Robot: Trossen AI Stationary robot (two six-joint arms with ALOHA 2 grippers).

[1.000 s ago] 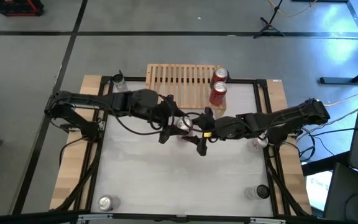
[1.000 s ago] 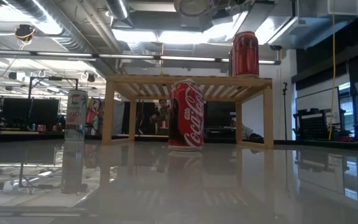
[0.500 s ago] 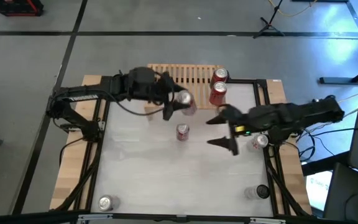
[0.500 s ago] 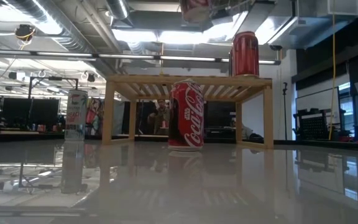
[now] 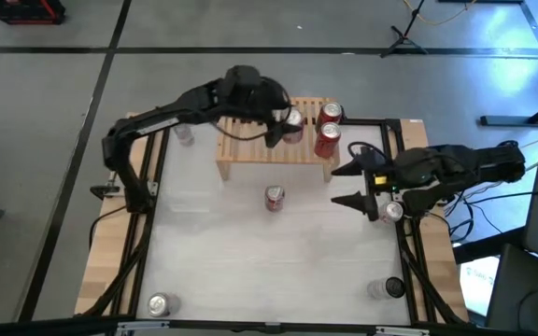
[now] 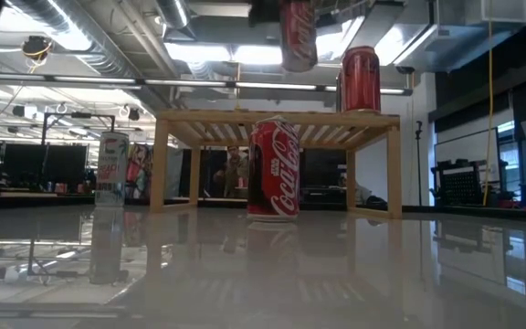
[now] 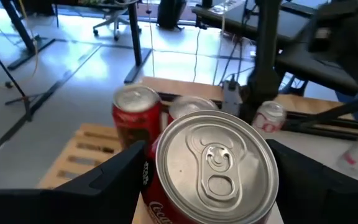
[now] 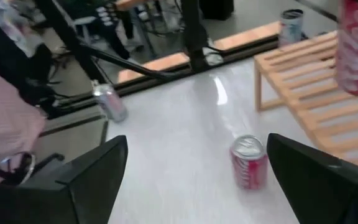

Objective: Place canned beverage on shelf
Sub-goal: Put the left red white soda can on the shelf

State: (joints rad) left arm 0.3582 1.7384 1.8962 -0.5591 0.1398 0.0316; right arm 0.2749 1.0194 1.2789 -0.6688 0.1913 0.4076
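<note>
My left gripper [image 5: 283,124] is shut on a red can [image 5: 292,120] above the light-wood slatted shelf [image 5: 250,140]; in the low view the can [image 6: 298,35] hangs above the shelf top [image 6: 277,116]. Two red cans [image 5: 331,114] [image 5: 326,140] stand on the shelf's right end. Another red can [image 5: 275,197] stands on the table in front of the shelf. My right gripper [image 5: 358,185] is open and empty to the right of that can, which shows between its fingers in the right wrist view [image 8: 248,162]. My left gripper pinches the red can by its side wall [image 7: 161,208], just under the top rim, one finger [image 7: 114,180] on each side. The fingers slant down from the table's left. The can is upright, top up, lifted clear above the shelf.
A silver can [image 5: 392,212] stands close by my right gripper. A pale can [image 5: 183,133] stands left of the shelf. More cans stand at the near left [image 5: 160,303] and near right [image 5: 392,287] corners. White table surface lies between them.
My left gripper has carried the red can from the table's middle toward the far edge, to above the shelf, still upright. My right gripper has drawn back from the middle toward the table's right edge. The other red can has stayed on the table.
</note>
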